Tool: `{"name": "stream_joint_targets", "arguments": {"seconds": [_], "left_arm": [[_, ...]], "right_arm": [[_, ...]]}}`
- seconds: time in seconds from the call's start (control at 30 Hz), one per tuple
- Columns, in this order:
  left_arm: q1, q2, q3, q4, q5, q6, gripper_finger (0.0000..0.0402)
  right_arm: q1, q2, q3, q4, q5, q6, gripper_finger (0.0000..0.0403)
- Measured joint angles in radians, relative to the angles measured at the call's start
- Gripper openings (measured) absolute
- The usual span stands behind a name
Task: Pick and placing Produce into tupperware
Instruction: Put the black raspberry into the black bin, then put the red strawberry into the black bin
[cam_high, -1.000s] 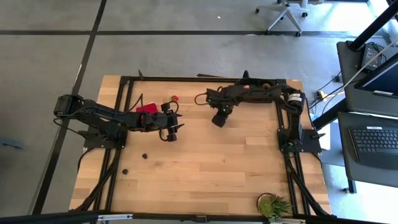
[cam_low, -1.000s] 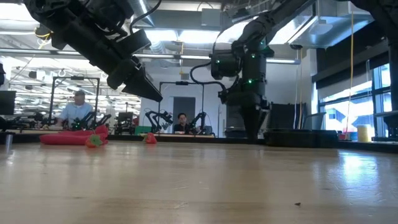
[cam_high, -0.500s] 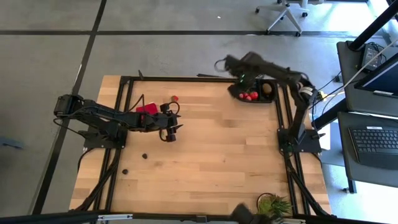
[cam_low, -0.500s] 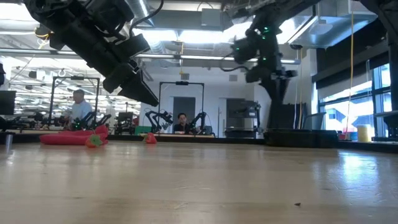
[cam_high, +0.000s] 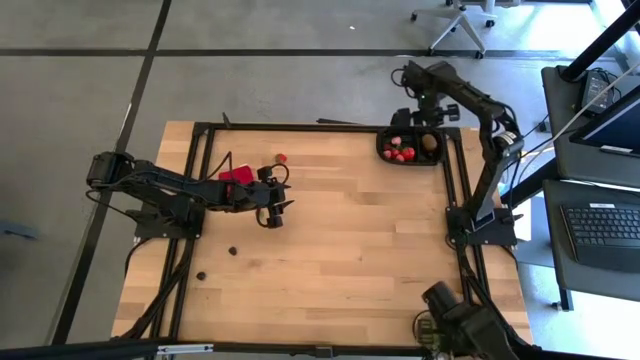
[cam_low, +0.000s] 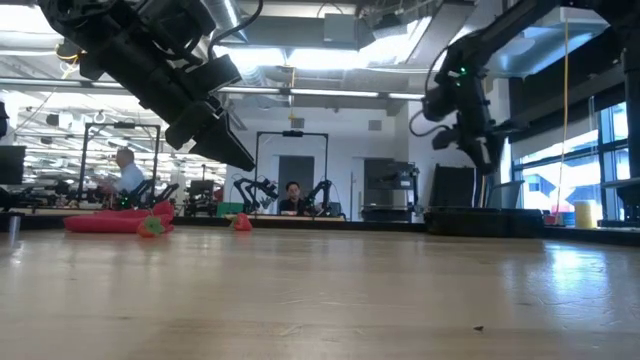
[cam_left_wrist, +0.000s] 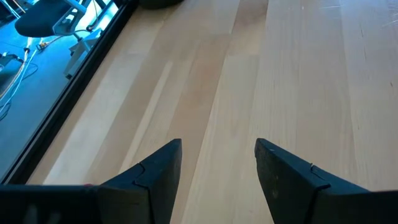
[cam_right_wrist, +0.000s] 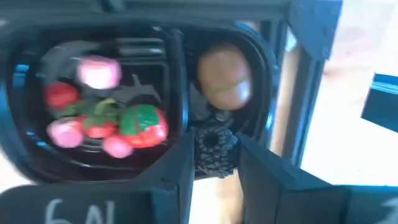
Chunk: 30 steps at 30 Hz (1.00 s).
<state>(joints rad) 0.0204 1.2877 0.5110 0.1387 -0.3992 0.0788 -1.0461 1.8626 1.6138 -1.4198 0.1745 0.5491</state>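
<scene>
The right gripper (cam_right_wrist: 214, 155) grasps a dark berry (cam_right_wrist: 213, 151) between its fingers above the tupperware (cam_high: 410, 157); the left gripper (cam_left_wrist: 217, 163), fingers released, hovers beside the red cloth (cam_high: 236, 175).

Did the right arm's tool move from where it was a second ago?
Yes. The right tool swung away from the middle of the table, to above the black tray at the table's far edge.
</scene>
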Motion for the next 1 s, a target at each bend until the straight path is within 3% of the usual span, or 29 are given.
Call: {"name": "stream_joint_targets", "arguments": {"seconds": [0.4,1.0], "left_arm": [[0.000,0.000,0.000,0.001,0.000,0.001,0.0196],[0.000,0.000,0.000,0.003,0.000,0.001,0.0196]], "right_arm": [[-0.038,0.001,-0.189,0.045,-0.019,-0.040,0.0113],[-0.030,0.001,-0.193,0.036,-0.018,-0.087,0.0173]]}}
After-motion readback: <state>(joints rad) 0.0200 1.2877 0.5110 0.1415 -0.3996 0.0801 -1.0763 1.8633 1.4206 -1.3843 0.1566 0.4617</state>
